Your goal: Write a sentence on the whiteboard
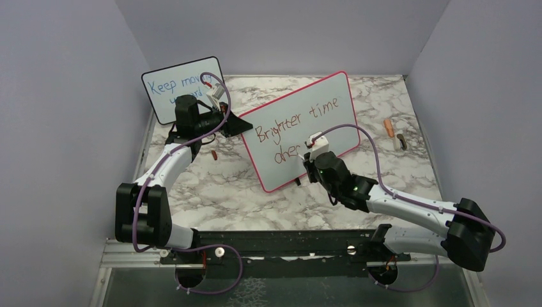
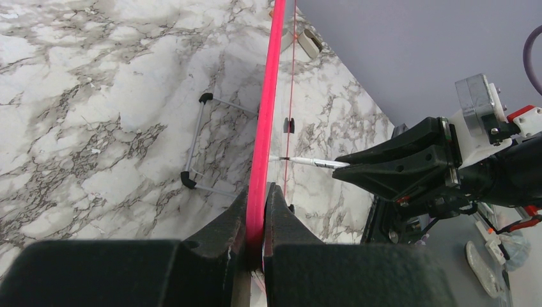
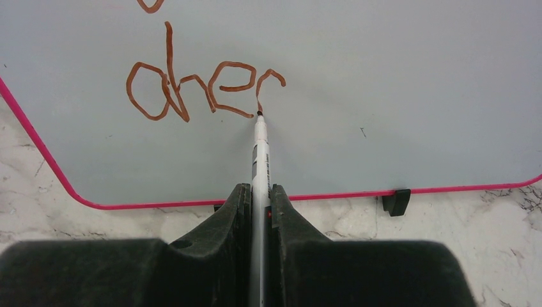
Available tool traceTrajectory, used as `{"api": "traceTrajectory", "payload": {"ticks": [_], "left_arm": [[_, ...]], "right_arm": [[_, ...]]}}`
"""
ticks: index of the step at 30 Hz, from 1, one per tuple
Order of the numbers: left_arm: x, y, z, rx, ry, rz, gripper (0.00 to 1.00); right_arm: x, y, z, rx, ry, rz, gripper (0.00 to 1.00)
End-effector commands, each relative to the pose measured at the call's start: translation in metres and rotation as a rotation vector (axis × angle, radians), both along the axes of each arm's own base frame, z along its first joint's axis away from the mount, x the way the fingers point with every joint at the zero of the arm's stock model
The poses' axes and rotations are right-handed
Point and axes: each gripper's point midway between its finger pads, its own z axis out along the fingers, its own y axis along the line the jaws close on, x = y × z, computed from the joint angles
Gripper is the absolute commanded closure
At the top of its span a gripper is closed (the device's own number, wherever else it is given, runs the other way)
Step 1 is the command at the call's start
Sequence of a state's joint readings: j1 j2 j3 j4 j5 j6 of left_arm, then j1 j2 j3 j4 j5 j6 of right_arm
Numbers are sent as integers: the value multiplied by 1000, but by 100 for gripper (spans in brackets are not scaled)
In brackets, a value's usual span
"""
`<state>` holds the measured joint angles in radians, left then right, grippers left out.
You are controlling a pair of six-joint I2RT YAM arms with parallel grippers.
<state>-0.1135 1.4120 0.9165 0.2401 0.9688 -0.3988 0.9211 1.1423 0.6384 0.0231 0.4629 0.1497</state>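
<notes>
Seen from above, the whiteboard [image 1: 335, 105] stands propped in the middle of the desk [image 1: 217, 188], with the sentence [image 1: 300, 121] unfinished on its second line. At the left wrist, the left jaws are shut on the board's pink frame [image 2: 267, 115], which should be braced firmly. At the right wrist, the marker [image 3: 260, 153] is gripped by the right jaws with its tip touching the board, and light, even pressure is advised for unbroken strokes.

whiteboard [image 1: 300, 121] was white w/ pink frame | sentence [image 3: 192, 89] reddish-brown | table [image 1: 224, 192] grey-veined white marble | small board [image 1: 182, 83] blue writing
</notes>
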Motion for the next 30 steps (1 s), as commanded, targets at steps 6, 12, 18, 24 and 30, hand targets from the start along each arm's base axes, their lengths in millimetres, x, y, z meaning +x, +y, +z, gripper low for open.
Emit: {"api": "traceTrajectory", "payload": {"ticks": [6,12,18,24,30], "left_arm": [[13,12,-38,100,52,93,100],[13,12,-38,101,51,92,100],[13,12,-38,101,51,92,100],[13,12,-37,101,50,91,100],[12,12,-37,100,51,90,100]], "right_arm": [[7,-15,-2,-50,-21,-70,99],[11,-15,6,-36,-51,-82,99],[16,-9,18,-2,-82,-82,99],[20,-5,29,21,-109,-80,99],[23,-3,34,30,-121,-81,99]]}}
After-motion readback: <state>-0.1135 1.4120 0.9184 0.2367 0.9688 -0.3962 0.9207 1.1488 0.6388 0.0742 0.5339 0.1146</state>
